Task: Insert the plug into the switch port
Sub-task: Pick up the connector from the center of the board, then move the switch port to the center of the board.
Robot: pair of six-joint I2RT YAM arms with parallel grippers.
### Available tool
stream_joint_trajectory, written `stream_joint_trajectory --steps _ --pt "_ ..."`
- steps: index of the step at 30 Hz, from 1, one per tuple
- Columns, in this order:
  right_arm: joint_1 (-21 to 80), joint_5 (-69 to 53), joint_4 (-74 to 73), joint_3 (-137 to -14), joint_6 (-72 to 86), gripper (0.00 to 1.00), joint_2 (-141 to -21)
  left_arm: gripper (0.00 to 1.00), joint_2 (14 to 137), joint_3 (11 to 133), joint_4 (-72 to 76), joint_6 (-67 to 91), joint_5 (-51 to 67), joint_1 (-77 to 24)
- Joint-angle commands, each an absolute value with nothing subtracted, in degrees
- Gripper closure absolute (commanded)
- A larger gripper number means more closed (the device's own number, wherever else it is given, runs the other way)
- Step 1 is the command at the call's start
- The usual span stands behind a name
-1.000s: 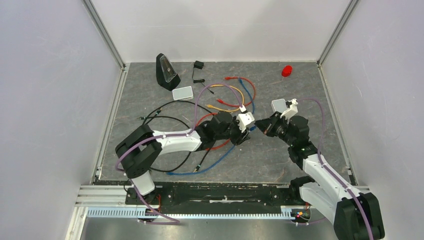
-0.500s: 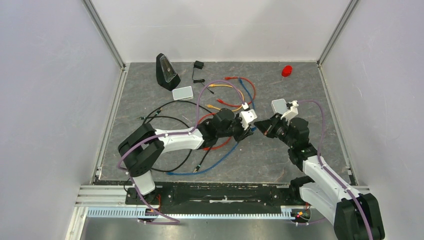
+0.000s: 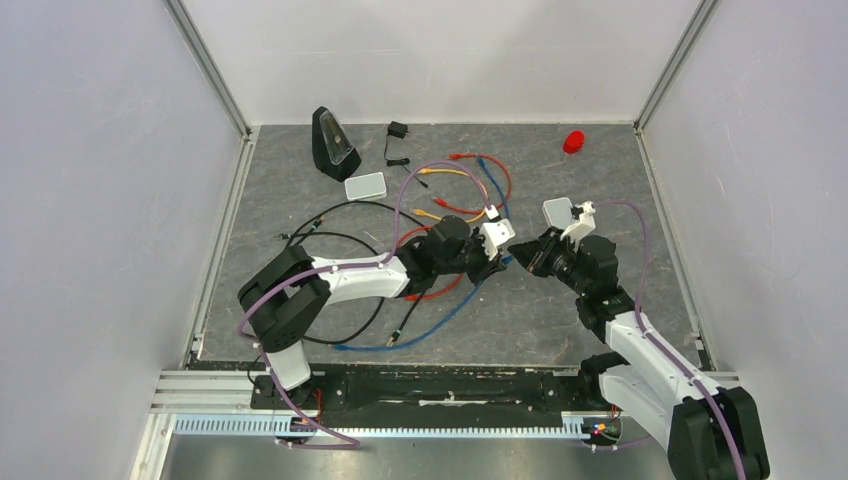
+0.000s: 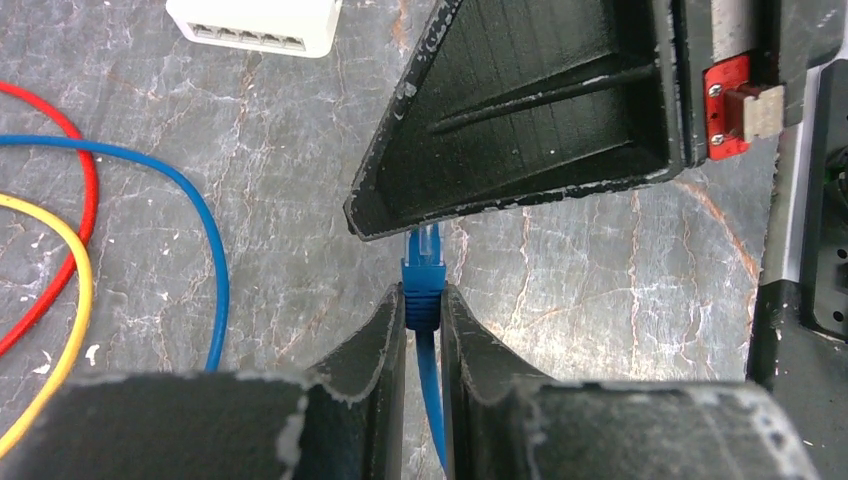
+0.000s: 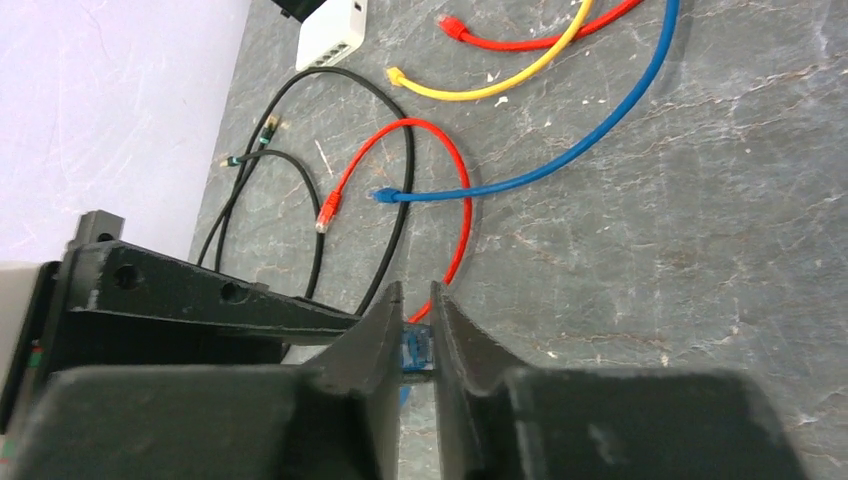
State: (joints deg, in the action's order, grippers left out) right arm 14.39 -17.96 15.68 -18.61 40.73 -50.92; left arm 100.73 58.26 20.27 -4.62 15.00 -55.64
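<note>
Two arms, a left arm (image 3: 345, 282) and a right arm (image 3: 640, 345), on a grey stone-patterned table (image 3: 560, 320), tips meeting head-on near the middle. One purple hose (image 3: 400, 195) looping off each arm.

One blue plug (image 4: 423, 272) between the two tips. Left gripper (image 4: 423, 298): jaws pressed in on the blue boot of that plug, one finger touching each side, blue cable trailing back between them. Right gripper (image 5: 415, 293): jaws nearly together but opening, letting go of the same plug from the opposite side, around its clear tip. One plug, held by the left gripper as the right lets go.

Two white boxes (image 3: 364, 187), flat with rounded corners, one lying far and to the left of the grippers, the other just behind the right gripper, near the plug. A single row of sockets (image 4: 250, 33) along one edge of the latter, facing the left wrist camera; exact number too small to count.

One black wedge (image 3: 333, 143) standing just beyond the left box, slightly farther left. One small black adapter (image 3: 397, 130) with a thin lead near the far edge, right of the wedge. One small red object (image 3: 573, 142) at the far right, apart from everything else.

Loose cables sprawled over the table between left box and grippers. Counted by free ends in the right wrist view: two red cable ends (image 5: 328, 214), one yellow cable end (image 5: 396, 75), one loose blue cable end (image 5: 380, 195), two black cable ends (image 5: 270, 125). Whether the loose blue end and the held plug share one cable: cannot tell.
</note>
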Motion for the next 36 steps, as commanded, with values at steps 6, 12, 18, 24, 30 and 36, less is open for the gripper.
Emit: stream_joint_trajectory --steps 6,12,18,24,30,36 --pt "11.3 -12.1 5.4 -31.4 17.5 0.33 -52.1 0.98 102.0 61.4 13.7 -4.9 5.0 -55.5" --pt "5.3 -5.3 -1.5 -40.9 1.2 0.28 -64.4 0.98 103.4 63.3 7.5 3.2 0.3 -55.5" --pt "-5.4 -9.0 -2.3 -49.6 -1.4 0.26 -78.0 0.98 105.1 64.9 2.4 4.3 -3.7 -55.5" --pt "-9.0 -13.3 -3.9 -58.7 -1.6 0.27 -91.4 0.98 103.9 63.7 2.2 4.1 -3.7 -55.5" --pt "-9.1 -16.5 -4.8 -67.0 -0.7 0.34 -102.3 0.98 103.6 64.1 1.9 7.5 -1.6 -55.5" --pt "-9.1 -19.7 -10.1 -73.1 -5.0 0.36 -109.3 0.98 104.5 63.8 1.5 8.1 0.9 -55.5"
